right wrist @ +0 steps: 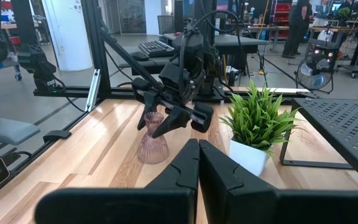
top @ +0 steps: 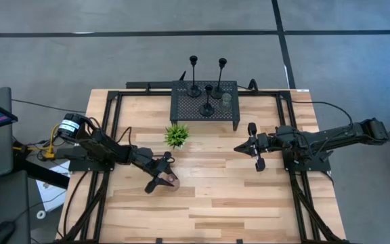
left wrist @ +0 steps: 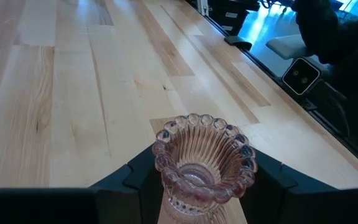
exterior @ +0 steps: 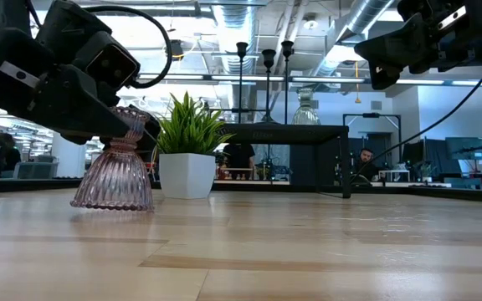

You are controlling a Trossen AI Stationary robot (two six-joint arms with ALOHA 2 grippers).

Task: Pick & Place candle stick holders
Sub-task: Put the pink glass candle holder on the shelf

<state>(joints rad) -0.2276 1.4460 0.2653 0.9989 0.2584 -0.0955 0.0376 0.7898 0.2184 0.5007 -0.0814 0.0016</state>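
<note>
A pinkish ribbed glass cup (top: 172,181) stands on the table left of centre; it also shows in the low view (exterior: 114,171). My left gripper (top: 162,177) is part open around its top. My right gripper (top: 256,153) is shut and empty, in the air right of centre. Three slim black holders (top: 207,89) stand by their round bases on the black mesh rack (top: 188,108) at the far edge. A greenish glass cup (top: 227,102) stands beside them. My left gripper does not yet grip the pinkish cup by its scalloped rim (left wrist: 166,138), which sits between the two fingers (left wrist: 135,177) on opposite sides of the bowl. The fingers come slanting down from the table's left. The cup stands about upright with its flared base (exterior: 111,199) on the table.
A small green plant in a white pot (top: 177,136) stands just beyond the pinkish cup, between it and the rack. Bare wood lies toward the near edge (top: 208,217). People show in the room beyond the table.
</note>
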